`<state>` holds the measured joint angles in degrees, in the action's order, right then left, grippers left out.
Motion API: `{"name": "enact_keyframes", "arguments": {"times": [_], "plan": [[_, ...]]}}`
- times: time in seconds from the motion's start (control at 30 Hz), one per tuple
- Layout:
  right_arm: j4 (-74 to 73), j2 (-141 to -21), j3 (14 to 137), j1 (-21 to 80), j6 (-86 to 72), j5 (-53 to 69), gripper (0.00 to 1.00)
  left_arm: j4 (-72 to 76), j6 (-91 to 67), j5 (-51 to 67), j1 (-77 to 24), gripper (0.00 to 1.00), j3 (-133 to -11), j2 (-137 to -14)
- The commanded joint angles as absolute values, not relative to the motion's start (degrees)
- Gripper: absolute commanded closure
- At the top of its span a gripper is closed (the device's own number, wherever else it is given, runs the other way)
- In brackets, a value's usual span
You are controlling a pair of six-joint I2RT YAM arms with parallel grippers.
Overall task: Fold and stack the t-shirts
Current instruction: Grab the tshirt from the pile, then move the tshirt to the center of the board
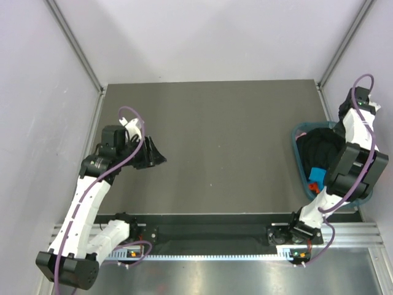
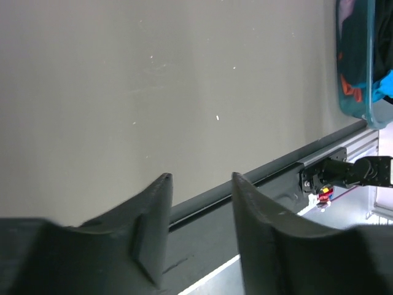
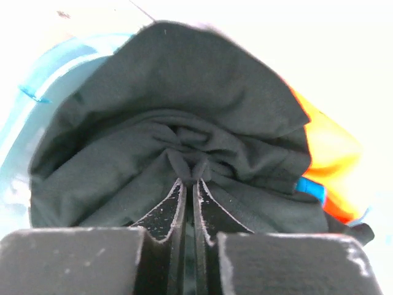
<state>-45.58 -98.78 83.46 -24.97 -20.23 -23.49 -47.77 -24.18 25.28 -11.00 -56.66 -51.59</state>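
The black t-shirt (image 1: 319,147) lies bunched in the blue-green basket (image 1: 297,140) at the table's right edge. Beside it show a teal-blue shirt (image 1: 318,173) and an orange shirt (image 1: 314,184). My right gripper (image 3: 190,180) is down in the basket, its jaws shut on a pinched fold of the black shirt (image 3: 184,123). The orange shirt (image 3: 328,160) and the teal-blue shirt (image 3: 310,187) show at the right of the right wrist view. My left gripper (image 1: 156,157) hangs open and empty over the table's left side; in its wrist view the gripper (image 2: 199,178) holds nothing. A bit of pink shirt shows.
The grey table (image 1: 215,141) spans the middle. The arm bases sit on a black rail (image 1: 209,230) at the near edge. White walls close in on the left and right. The basket also shows at the far right of the left wrist view (image 2: 356,61).
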Motion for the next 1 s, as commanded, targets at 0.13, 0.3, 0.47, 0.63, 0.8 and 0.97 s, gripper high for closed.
{"name": "enact_keyframes", "arguments": {"times": [0.13, 0.3, 0.47, 0.63, 0.8, 0.97], "plan": [[-49.56, -92.11, 97.56, -16.61, -18.98, -33.3, 1.0, -46.67, -22.41, 24.7, -11.95, 0.7, -60.82, -52.65], [-53.44, -87.63, 115.11, 0.15, -18.46, -40.07, 1.0, -47.46, -21.88, 23.2, -13.01, 0.71, -61.79, -52.74], [-45.03, -83.6, 121.99, 26.82, -11.88, -40.78, 1.0, -48.07, -21.8, 21.27, -12.92, 0.64, -63.1, -52.56], [-44.2, -83.23, 121.29, 42.34, -17.22, -36.13, 1.0, -48.69, -22.41, 18.99, -12.92, 0.51, -64.33, -52.82], [-47.55, -80.34, 110.42, 48.95, -23.9, -31.14, 0.69, -48.43, -23.29, 18.11, -12.92, 0.33, -65.48, -52.21], [-47.46, -74.8, 93.12, 44.16, -22.25, -23.93, 0.15, -47.38, -23.38, 19.15, -12.92, 0.13, -65.13, -52.47]]}}
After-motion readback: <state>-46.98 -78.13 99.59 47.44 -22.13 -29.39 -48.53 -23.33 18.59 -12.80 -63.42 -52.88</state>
